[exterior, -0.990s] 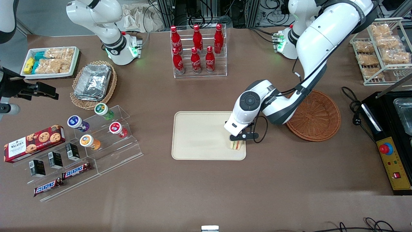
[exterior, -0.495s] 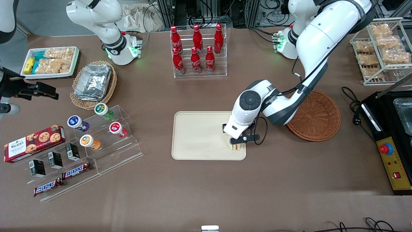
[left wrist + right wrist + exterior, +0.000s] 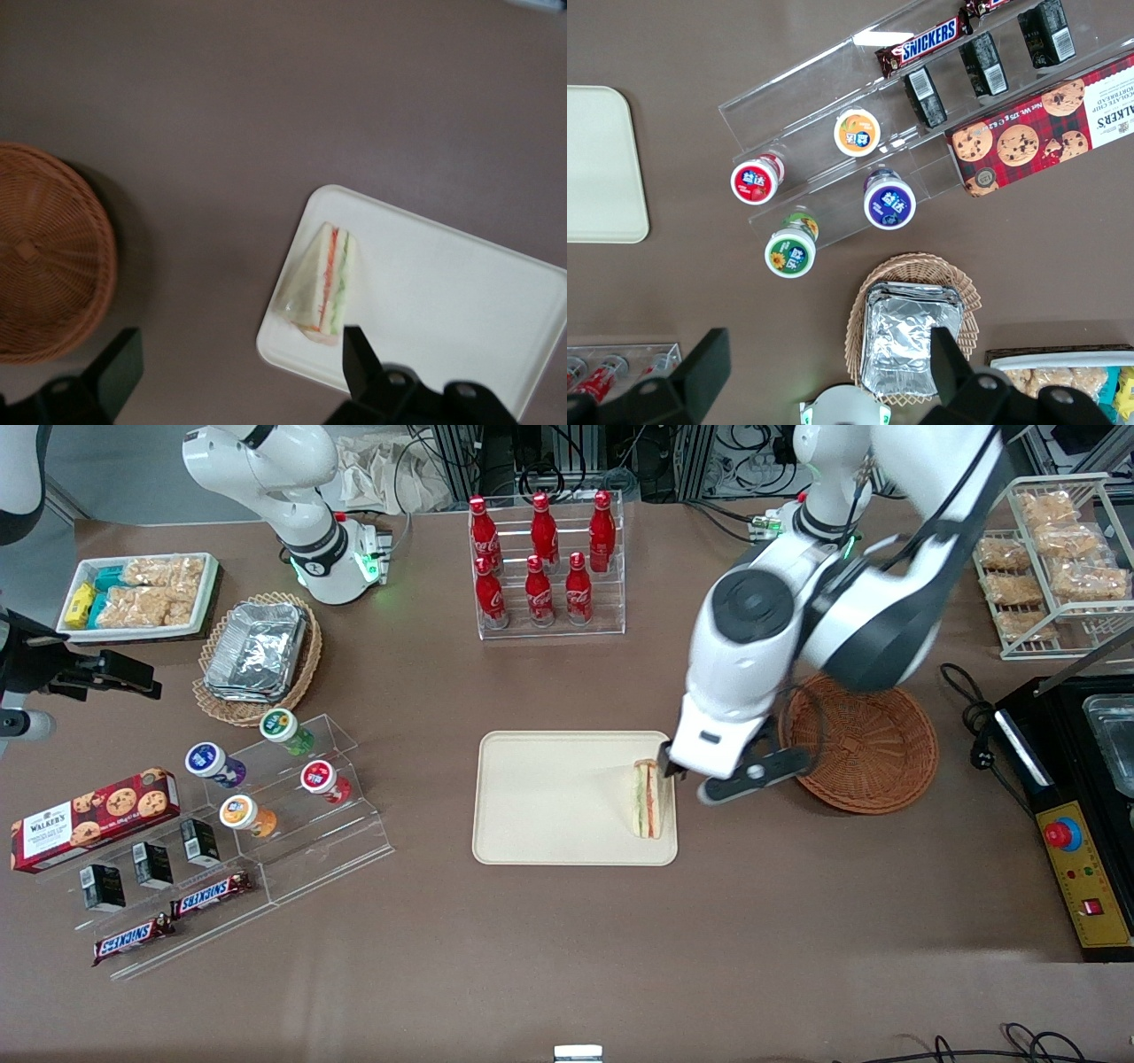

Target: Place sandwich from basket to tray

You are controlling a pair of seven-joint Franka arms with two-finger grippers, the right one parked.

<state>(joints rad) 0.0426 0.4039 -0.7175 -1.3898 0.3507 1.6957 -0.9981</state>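
Observation:
The sandwich (image 3: 647, 799) lies on the cream tray (image 3: 549, 797), close to the tray's short edge that faces the basket; it shows as a wrapped wedge (image 3: 326, 279) on the tray (image 3: 443, 292) with green and orange-red layers. My left gripper (image 3: 689, 781) hovers high above that tray edge, between sandwich and basket. It is open (image 3: 237, 367) and wide apart, holding nothing. The reddish-brown wicker basket (image 3: 864, 744) stands beside the tray toward the working arm's end, and the part of the basket (image 3: 44, 266) I see has nothing in it; the arm covers part of its rim.
A rack of red cola bottles (image 3: 545, 567) stands farther from the camera than the tray. A tan basket of foil trays (image 3: 257, 655) and a clear stand with cups and snack bars (image 3: 283, 779) lie toward the parked arm's end. A control box (image 3: 1076, 841) sits past the wicker basket.
The gripper was low over the tray, shut on the sandwich. It has let go, opened, risen and shifted toward the basket. The sandwich now lies free on the tray.

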